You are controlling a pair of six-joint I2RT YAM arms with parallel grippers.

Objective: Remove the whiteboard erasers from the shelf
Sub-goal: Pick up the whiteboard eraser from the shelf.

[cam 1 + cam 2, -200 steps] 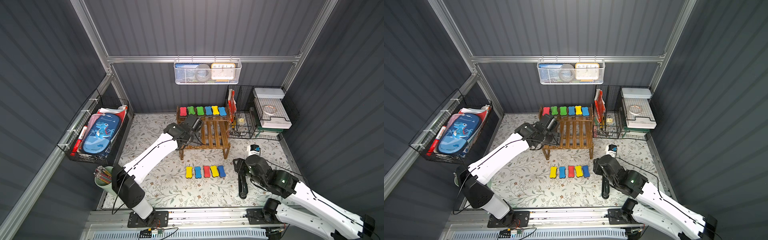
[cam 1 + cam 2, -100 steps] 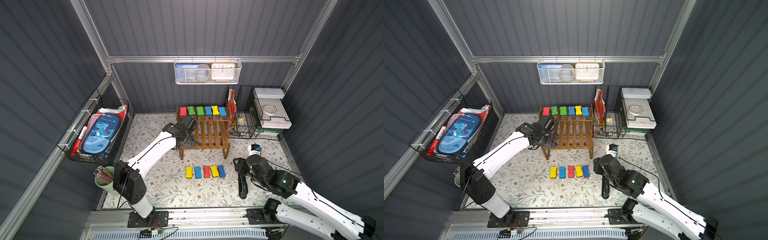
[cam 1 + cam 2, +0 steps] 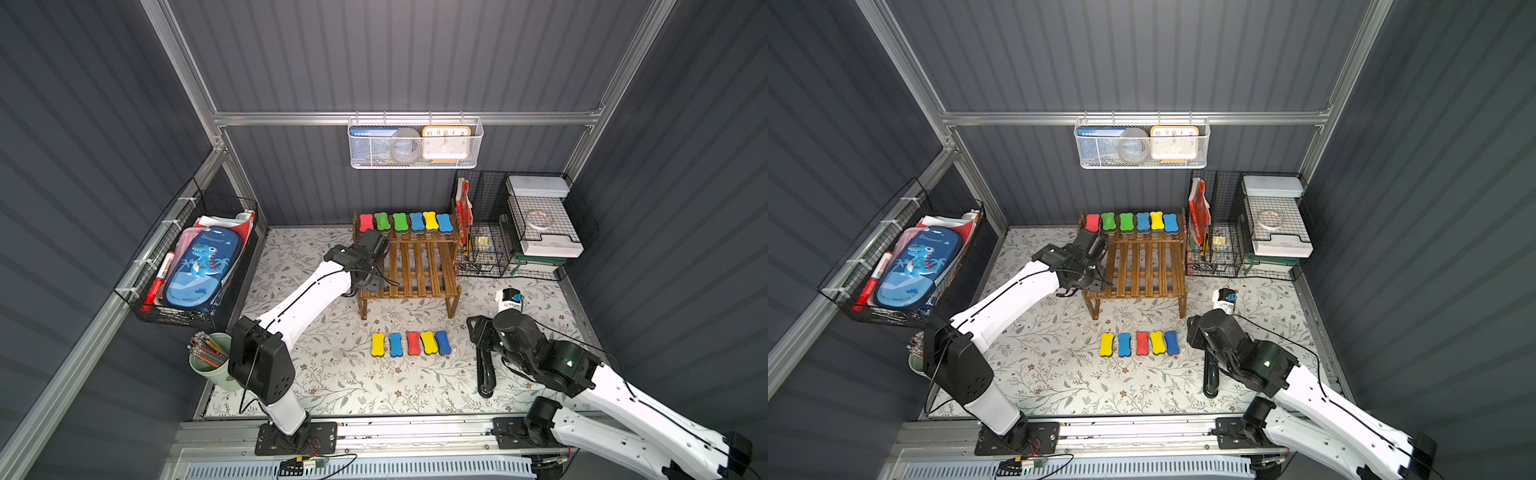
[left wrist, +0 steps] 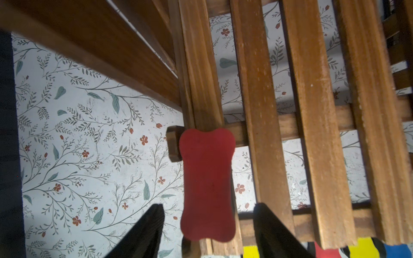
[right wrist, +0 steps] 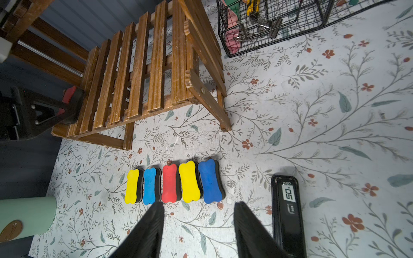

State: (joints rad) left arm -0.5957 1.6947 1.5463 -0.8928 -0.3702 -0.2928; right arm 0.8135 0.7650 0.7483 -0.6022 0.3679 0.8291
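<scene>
Red eraser [image 4: 206, 185] lies untouched between the spread left fingers [image 4: 143, 234]; right fingers [image 5: 145, 232] gape, empty.

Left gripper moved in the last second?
Yes. In both top views the left gripper shifted slightly left, toward the left edge of the shelf, over its lower tier.

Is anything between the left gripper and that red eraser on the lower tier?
Nothing visible. In the left wrist view the red eraser lies bare inside the open left gripper, with a gap at each finger. Only the slats of the shelf lie under it.
</scene>
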